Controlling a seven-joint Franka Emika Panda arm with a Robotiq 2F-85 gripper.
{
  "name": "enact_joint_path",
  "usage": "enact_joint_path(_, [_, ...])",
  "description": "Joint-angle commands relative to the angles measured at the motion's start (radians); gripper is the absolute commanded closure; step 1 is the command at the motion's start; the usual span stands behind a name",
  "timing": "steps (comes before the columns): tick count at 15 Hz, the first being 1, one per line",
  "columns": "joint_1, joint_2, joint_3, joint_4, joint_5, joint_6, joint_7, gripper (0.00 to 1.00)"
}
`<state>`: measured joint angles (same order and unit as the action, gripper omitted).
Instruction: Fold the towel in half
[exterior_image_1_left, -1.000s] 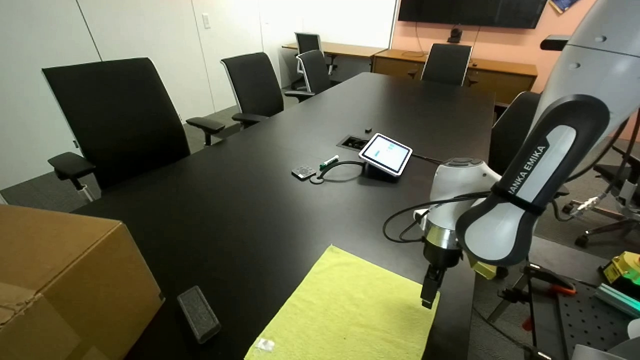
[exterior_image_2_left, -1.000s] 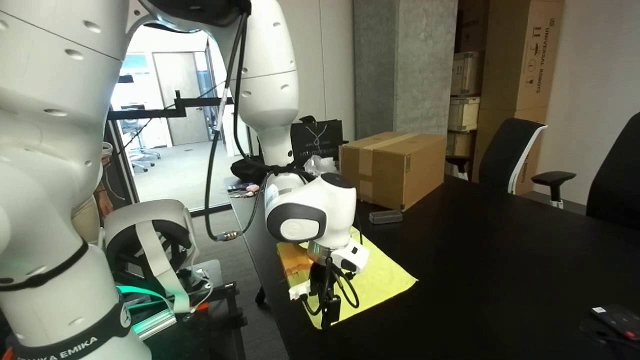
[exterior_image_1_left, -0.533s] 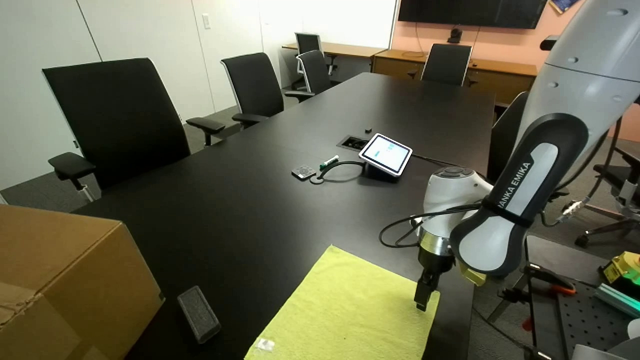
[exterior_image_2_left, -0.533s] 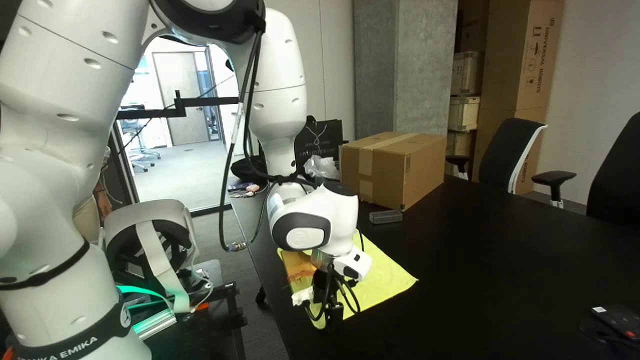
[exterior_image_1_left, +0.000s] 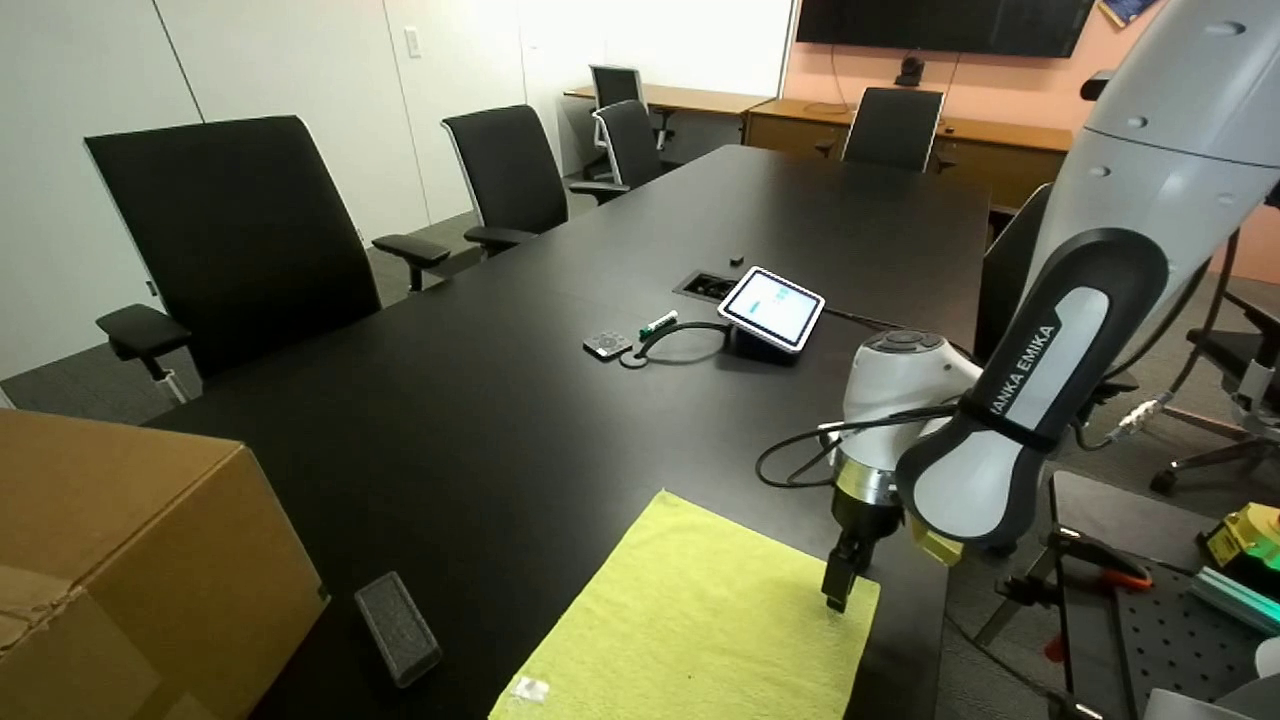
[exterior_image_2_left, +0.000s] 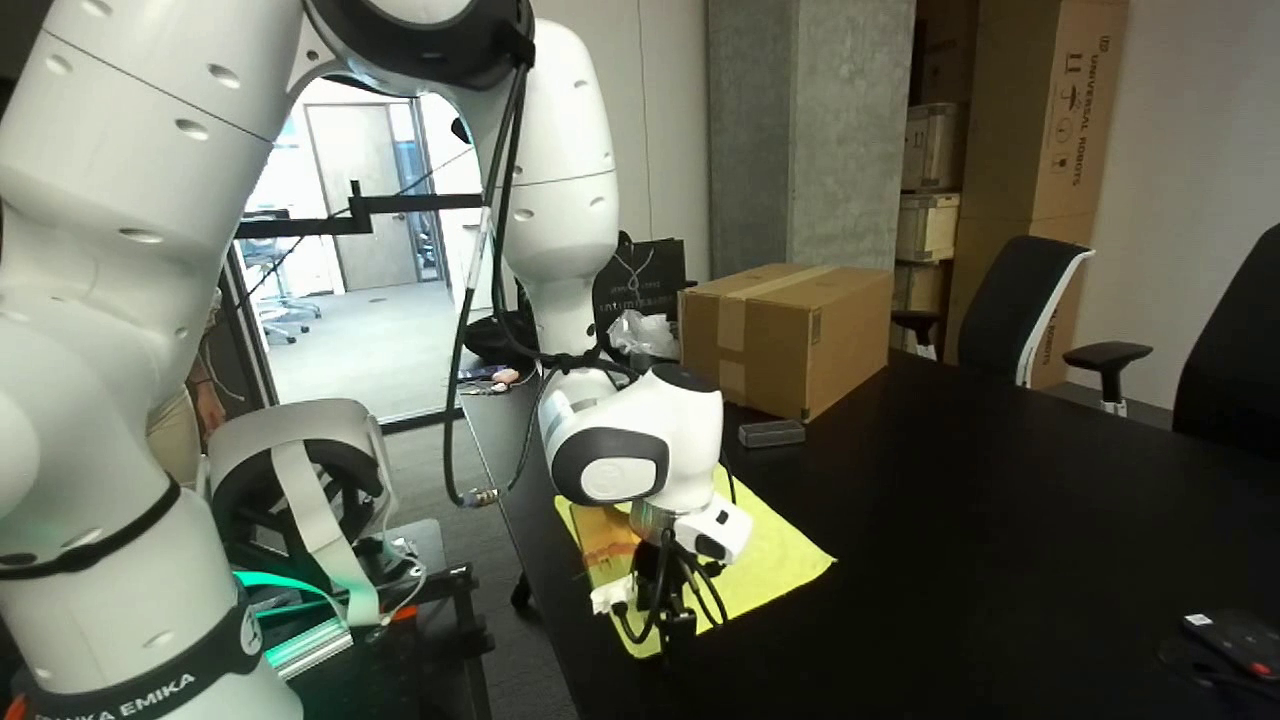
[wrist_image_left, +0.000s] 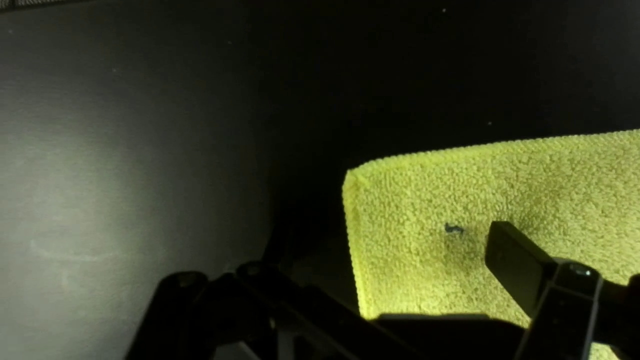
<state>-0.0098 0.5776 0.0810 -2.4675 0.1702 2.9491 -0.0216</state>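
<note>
Towel, yellow and spread flat, lies at the near end of the black table, close to its right edge in an exterior view. And here's the gripper, low over the right-hand corner! Its fingers stand well apart with nothing held: in the wrist view one is over the pile, the other out past the hem, above bare table. Does either tip touch? I cannot tell.

Now, how will it handle: light, soft and floppy by the look of it, nothing to break, and that looped pile should give good grip. The catch is how thin it lies; the tips could skate over. So it's the hem, near the corner, pinched low and scooped into a little bunch. Take one corner alone and the rest may trail, leaving a crooked fold.

Traffic around? Cardboard box on the left, grey block between it and the towel. Far up the table, close together, sit a tablet and a green marker. Nothing there to block a fold, I'd say. The nearer worry: a looping cable slung above the gripper, and the hard table beneath, where pressing too low could jam the fingers.
</note>
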Motion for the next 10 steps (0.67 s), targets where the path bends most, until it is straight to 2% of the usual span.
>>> enact_joint_path(1, [0.025, 0.01, -0.017, 0.011, -0.034, 0.004, 0.032, 0.0])
enact_joint_path(5, [0.029, 0.011, -0.019, 0.017, -0.042, -0.016, 0.034, 0.0])
enact_joint_path(6, [0.028, 0.012, -0.017, 0.018, -0.043, -0.018, 0.033, 0.03])
enact_joint_path(9, [0.027, 0.009, -0.02, 0.022, -0.046, -0.032, 0.036, 0.24])
enact_joint_path(10, [0.029, 0.01, -0.023, 0.025, -0.046, -0.038, 0.039, 0.36])
